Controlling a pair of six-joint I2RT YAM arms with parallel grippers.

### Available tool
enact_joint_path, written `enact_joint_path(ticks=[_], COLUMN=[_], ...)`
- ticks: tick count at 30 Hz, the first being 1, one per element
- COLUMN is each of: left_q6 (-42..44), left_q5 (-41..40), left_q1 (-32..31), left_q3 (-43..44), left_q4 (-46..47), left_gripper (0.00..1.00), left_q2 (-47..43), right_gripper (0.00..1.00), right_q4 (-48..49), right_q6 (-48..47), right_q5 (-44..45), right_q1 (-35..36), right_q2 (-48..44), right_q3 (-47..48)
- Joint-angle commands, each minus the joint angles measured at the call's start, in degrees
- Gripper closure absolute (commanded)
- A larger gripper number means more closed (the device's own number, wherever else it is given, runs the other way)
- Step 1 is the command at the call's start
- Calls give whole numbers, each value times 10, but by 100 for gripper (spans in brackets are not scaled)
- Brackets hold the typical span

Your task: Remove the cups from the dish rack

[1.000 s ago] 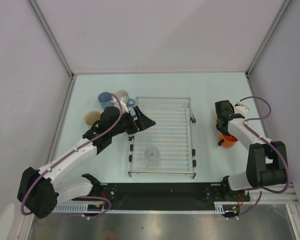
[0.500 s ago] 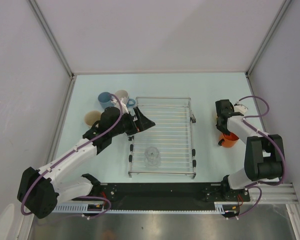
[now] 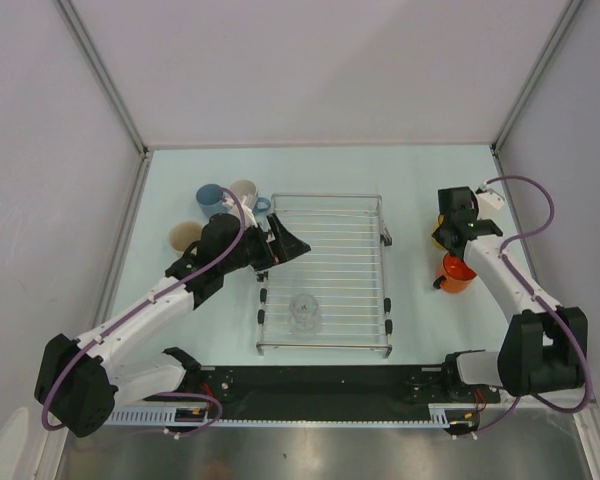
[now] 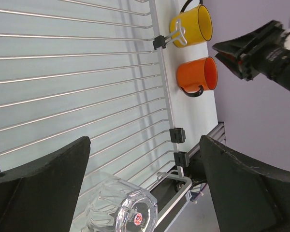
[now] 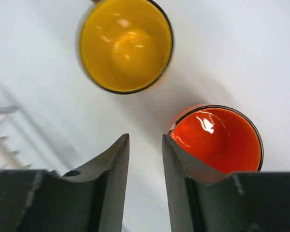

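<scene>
The silver wire dish rack (image 3: 340, 250) lies mid-table and holds only the small clear glass (image 3: 304, 312), near its front left. My left gripper (image 3: 285, 243) hovers over the rack's left edge, wide open and empty. In the left wrist view the glass (image 4: 123, 210) lies low between the fingers (image 4: 38, 188). My right gripper (image 3: 452, 235) is right of the rack, above the table. Its jaws stand a little apart and hold nothing. The orange mug (image 5: 217, 140) and yellow cup (image 5: 125, 46) stand upright on the table below it.
Left of the rack stand a light blue cup (image 3: 209, 196), a beige cup (image 3: 243, 190) and a tan cup (image 3: 185, 236). The beige cup is partly hidden by my left arm. Grey walls close in the table on three sides.
My right arm has swung and lifted, and its gripper has moved slightly toward the far side, away from the orange mug. The left arm and the glass have not moved.
</scene>
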Motion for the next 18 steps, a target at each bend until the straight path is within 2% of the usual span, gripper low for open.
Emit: enact_joint_path(ticks=[1, 2, 5, 6, 9, 13, 18], left_q6=[11, 18, 40, 48, 77, 129, 146], left_q5=[-10, -14, -36, -47, -70, -190, -289], left_q1=[1, 1, 1, 2, -3, -62, -142], left_q3=[-1, 4, 19, 23, 43, 60, 90], left_q4=[3, -1, -28, -42, -81, -134, -196], left_gripper=[0, 0, 0, 0, 0, 0, 0], left_q2=[-6, -6, -8, -9, -3, -9, 1], right_gripper=[60, 59, 47, 37, 20, 13, 11], right_q4=[-39, -43, -51, -53, -28, -18, -17], right_q6=[-3, -1, -1, -1, -4, -1, 14], right_q5=[23, 25, 23, 19, 13, 15, 30], right_q1=[33, 40, 70, 80, 131, 192, 252], right_q2=[-49, -58, -102, -124, -171, -201, -209], right_q3=[48, 56, 64, 64, 54, 39, 25])
